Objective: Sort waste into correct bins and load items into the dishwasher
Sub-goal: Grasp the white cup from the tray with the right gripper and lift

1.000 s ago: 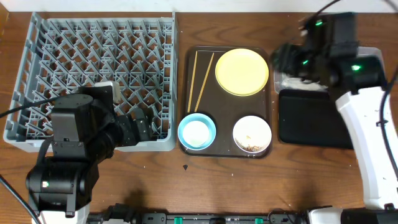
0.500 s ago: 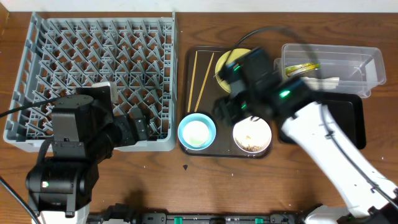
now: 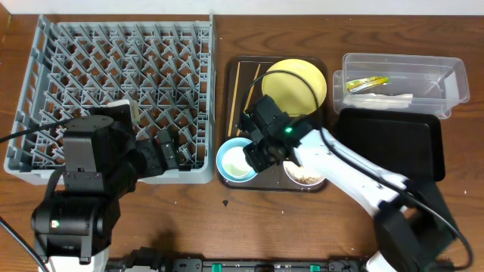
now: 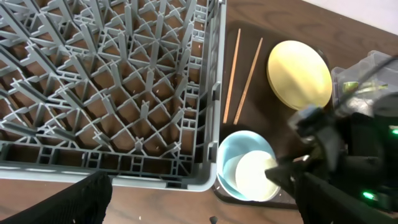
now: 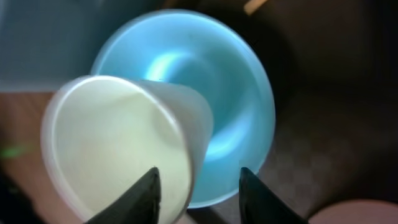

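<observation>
Large grey plastic pegged dish rack (image 3: pixel 113 45) occupies the table's left. Left pincer (image 4: pixel 199 186) hovers open above its near right corner. On the dark brown serving tray (image 4: pixel 261 118) to the right, the round light blue bowl (image 5: pixel 211 81) holds the small white cup (image 5: pixel 118 143). Right pincer (image 5: pixel 199 180), fingers apart, straddles the cup's wall.

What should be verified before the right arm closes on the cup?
1. Right gripper open: ok.
2. Small white cup lying tilted inside the light blue bowl: ok.
3. Cup wall between the fingers at grasp depth: cannot tell.
4. Left gripper open, apart from the bowl: ok.
5. Wrapper and white paper in the clear tub: ok.
6. Crumbs out of the white bowl: not ok.
</observation>
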